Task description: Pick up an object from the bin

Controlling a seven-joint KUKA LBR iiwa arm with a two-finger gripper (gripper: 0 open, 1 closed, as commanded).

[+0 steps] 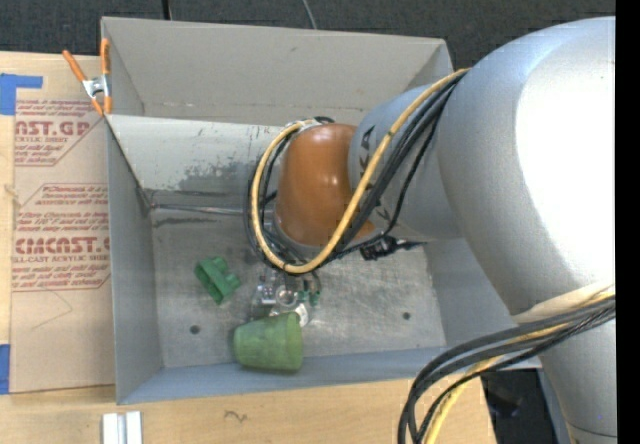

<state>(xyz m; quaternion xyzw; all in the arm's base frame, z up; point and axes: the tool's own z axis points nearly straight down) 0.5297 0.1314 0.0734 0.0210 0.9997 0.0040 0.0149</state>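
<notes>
Your gripper (285,297) sits low by the bin's (130,262) 6 o'clock wall, and you cannot tell whether it is spread or pressed together. A green cup (268,344) lies on its side just beside it at 6 o'clock. A small green block (217,279) lies at its 9 o'clock, apart

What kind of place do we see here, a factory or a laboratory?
Probably a robotics laboratory, not a factory: a robot arm with exposed cables reaches into a grey metal bin holding a green cup-shaped thing and a small green piece.
</notes>
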